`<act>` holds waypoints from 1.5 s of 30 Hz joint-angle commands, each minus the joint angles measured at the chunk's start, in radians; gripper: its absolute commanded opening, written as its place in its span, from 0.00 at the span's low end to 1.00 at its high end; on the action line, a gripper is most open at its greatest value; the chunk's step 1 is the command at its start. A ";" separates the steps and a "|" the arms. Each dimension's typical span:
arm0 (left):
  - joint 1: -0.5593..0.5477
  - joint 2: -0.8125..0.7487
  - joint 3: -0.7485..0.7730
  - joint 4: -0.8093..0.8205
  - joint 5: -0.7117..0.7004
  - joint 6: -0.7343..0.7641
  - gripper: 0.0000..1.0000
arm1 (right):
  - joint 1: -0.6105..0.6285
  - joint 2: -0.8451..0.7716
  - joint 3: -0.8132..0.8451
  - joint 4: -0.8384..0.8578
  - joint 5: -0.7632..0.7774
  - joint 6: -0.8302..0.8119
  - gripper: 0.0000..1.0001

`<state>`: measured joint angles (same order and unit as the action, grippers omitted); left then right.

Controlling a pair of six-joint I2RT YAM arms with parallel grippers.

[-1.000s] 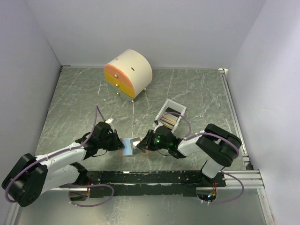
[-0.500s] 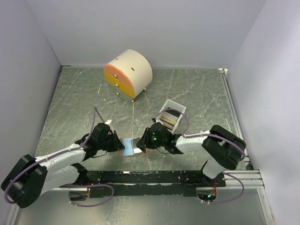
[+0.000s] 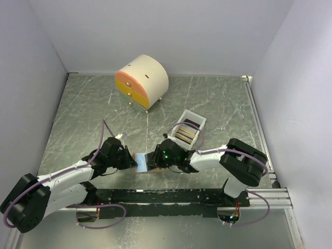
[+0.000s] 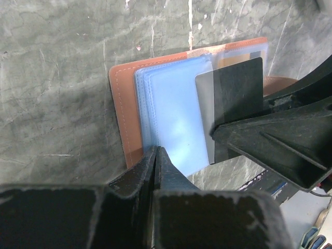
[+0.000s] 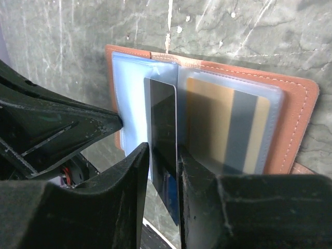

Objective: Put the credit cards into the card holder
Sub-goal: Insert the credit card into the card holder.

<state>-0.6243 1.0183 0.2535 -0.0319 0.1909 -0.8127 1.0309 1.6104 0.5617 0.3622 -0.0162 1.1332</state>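
lying open at near centre of table (image 3: 218, 101), card holder (image 4: 122, 119) sits between both grippers. left gripper (image 4: 156, 155) fully closed, pinching edge of blue sleeves (image 4: 171, 114), judged to keep pages flat and steady. right gripper (image 5: 163, 153) narrowly parted, fingers around black card (image 5: 162, 119) edge-on at sleeve mouth, ready for sliding in. gold card (image 5: 228, 129) already pocketed in neighbouring sleeve. spare cards (image 3: 185, 134) wait in white tray (image 3: 199, 118), just far-right of holder.

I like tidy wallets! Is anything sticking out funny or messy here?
One thing: the black card is only partway in the card holder, sticking out over its edge between the fingers of the right gripper. The gold card already lies neatly in its clear sleeve. Nothing looks spilled or broken.
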 commanded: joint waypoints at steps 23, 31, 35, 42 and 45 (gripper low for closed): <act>-0.001 -0.009 -0.071 0.021 0.011 -0.041 0.09 | 0.018 0.046 -0.048 0.088 0.064 0.089 0.23; -0.003 -0.042 -0.051 -0.037 -0.021 -0.026 0.09 | 0.018 0.040 -0.044 0.053 0.069 0.079 0.22; -0.002 -0.051 -0.025 -0.083 -0.046 -0.009 0.09 | 0.019 0.002 -0.055 0.018 0.089 0.078 0.31; -0.002 -0.067 0.052 -0.143 -0.100 0.022 0.16 | 0.017 -0.037 -0.074 0.026 0.081 0.085 0.37; -0.003 -0.050 0.069 -0.138 -0.092 0.021 0.17 | 0.017 -0.043 -0.085 0.032 0.081 0.097 0.33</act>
<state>-0.6247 0.9581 0.2752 -0.1307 0.1291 -0.8154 1.0481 1.5822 0.5049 0.4366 0.0376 1.2194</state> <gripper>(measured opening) 0.164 0.360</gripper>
